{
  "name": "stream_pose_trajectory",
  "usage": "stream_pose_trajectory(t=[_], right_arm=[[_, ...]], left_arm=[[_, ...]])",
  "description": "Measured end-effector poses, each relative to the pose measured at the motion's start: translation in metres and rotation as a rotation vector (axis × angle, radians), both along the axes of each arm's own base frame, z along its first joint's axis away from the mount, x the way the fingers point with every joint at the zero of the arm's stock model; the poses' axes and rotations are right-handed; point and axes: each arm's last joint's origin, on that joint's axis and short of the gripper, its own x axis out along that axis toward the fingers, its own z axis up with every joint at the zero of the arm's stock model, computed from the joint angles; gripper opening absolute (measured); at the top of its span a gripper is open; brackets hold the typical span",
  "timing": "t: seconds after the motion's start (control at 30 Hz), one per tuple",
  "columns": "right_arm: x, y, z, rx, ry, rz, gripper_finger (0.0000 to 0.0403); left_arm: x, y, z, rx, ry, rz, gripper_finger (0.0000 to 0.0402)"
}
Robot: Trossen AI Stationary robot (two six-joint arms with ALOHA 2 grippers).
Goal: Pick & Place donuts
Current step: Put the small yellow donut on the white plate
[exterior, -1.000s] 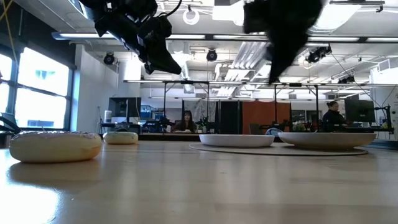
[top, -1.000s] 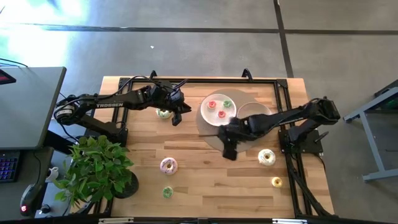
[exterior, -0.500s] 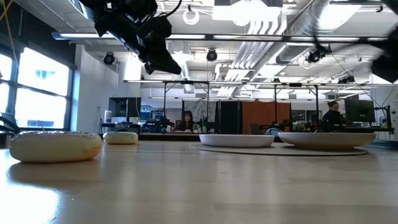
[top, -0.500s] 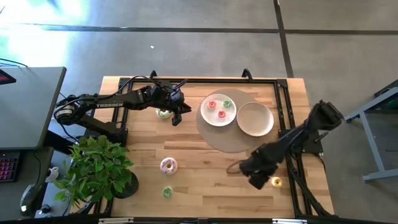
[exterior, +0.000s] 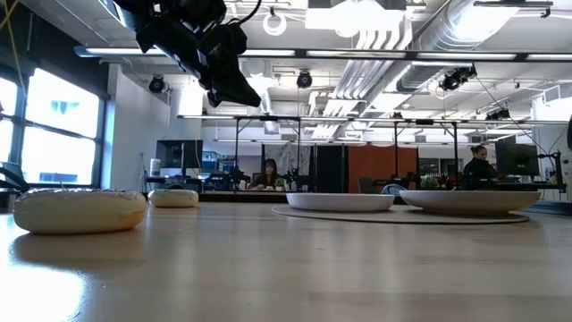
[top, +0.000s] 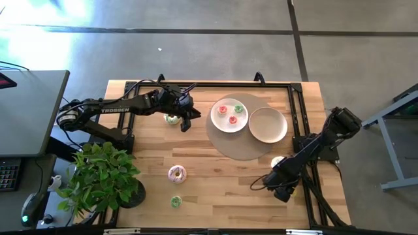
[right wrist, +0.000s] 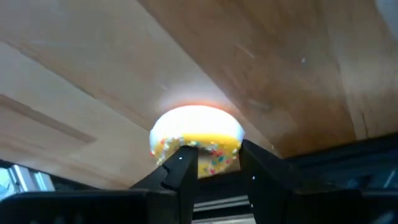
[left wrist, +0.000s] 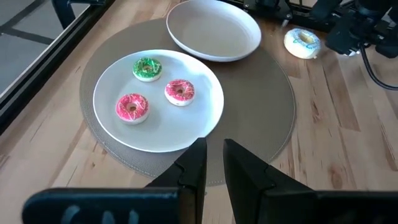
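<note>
- Reaching down at the table's five o'clock corner, the right gripper (top: 282,190) has its fingers (right wrist: 180,163) set narrowly either side of a yellow-iced donut (right wrist: 198,138); whether they grip it I cannot tell.
- The left gripper (top: 189,119) hangs above the table at about eleven o'clock, its fingers (left wrist: 194,163) a narrow slit apart and holding nothing, with a green-and-white donut (top: 172,119) just beside it on the wood.
- On the round mat (top: 240,149) at one o'clock sit two white plates: one plate (left wrist: 118,81) carries a green donut (left wrist: 147,68), a red donut (left wrist: 132,107) and a pink-and-white donut (left wrist: 180,91); the other plate (top: 267,124) is bare.
- A white donut with light-blue streaks (top: 277,161) lies at four o'clock, close to the right arm.
- A pink donut (top: 177,173) and a small green donut (top: 176,202) lie toward seven o'clock, near a potted plant (top: 104,175).
</note>
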Motion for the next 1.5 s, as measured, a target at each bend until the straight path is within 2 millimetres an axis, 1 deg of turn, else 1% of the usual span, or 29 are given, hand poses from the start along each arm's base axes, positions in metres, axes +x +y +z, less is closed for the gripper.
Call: stream_pose_trajectory(t=[0.07,0.13,0.2,0.33,0.37,0.43,0.5,0.57,0.63,0.7,0.8,0.87,0.93,1.0,1.03,1.1,1.17,1.27,1.4,1.5], right_arm=[[-0.001,-0.002,-0.002,-0.031,-0.015,0.003,0.0112],[-0.001,-0.002,-0.002,-0.036,-0.027,0.011,0.0102],[0.0,-0.002,-0.002,-0.019,-0.025,0.01,0.0081],[0.002,-0.002,0.002,0.034,-0.027,-0.005,0.002],[0.004,-0.003,0.004,0.05,-0.036,-0.014,0.0013],[0.01,-0.004,0.012,0.057,-0.084,-0.033,0.0015],[0.021,-0.005,0.024,0.045,-0.192,-0.039,0.0025],[0.035,-0.009,0.038,-0.008,-0.35,-0.019,0.0027],[0.049,-0.015,0.052,-0.117,-0.535,0.019,0.002],[0.064,-0.024,0.066,-0.311,-0.727,0.057,0.001],[0.084,-0.041,0.079,-0.692,-0.964,0.069,0.0007],[0.096,-0.056,0.087,-0.933,-1.064,0.037,0.0013],[0.105,-0.074,0.093,-1.13,-1.09,-0.003,0.0021],[0.112,-0.095,0.096,-1.244,-1.059,-0.035,0.0023],[0.114,-0.106,0.096,-1.267,-1.036,-0.055,0.0023],[0.118,-0.13,0.095,-1.234,-0.991,-0.107,0.0017],[0.122,-0.154,0.089,-1.14,-0.945,-0.177,0.0009],[0.126,-0.183,0.072,-1.003,-0.864,-0.234,0.0007],[0.127,-0.211,0.048,-0.912,-0.755,-0.202,0.0021],[0.126,-0.224,0.038,-0.896,-0.707,-0.211,0.0024]], left_arm=[[0.0,0.0,0.0,0.0,0.0,0.0,0.0053],[0.0,0.0,0.0,0.0,0.0,0.001,0.0053],[0.0,0.0,0.0,0.001,0.0,0.002,0.0053],[0.0,0.0,0.0,0.001,-0.001,0.002,0.0053],[0.0,0.0,0.0,0.001,0.0,0.002,0.0053],[0.0,0.0,0.0,0.0,-0.001,0.003,0.0053],[0.0,0.0,0.0,-0.003,-0.002,0.005,0.0053],[0.0,0.0,0.0,-0.004,-0.003,0.007,0.0053],[0.0,0.0,0.001,-0.003,-0.006,0.006,0.0053],[0.0,0.0,0.001,-0.001,-0.01,0.007,0.0053],[0.001,0.0,0.001,0.001,-0.015,0.006,0.0053],[0.001,0.0,0.001,0.001,-0.015,0.007,0.0053],[0.001,0.0,0.001,0.001,-0.015,0.006,0.0053],[0.001,0.0,0.001,0.001,-0.015,0.006,0.0053],[0.001,0.0,0.001,0.001,-0.015,0.006,0.0053],[0.001,0.0,0.001,0.001,-0.015,0.005,0.0053],[0.001,0.0,0.001,0.0,-0.013,0.005,0.0053],[0.0,0.0,0.0,-0.005,0.0,0.005,0.0053],[0.0,0.0,-0.001,-0.007,0.006,0.005,0.0053],[0.0,0.0,-0.001,-0.008,0.008,0.005,0.0053]])
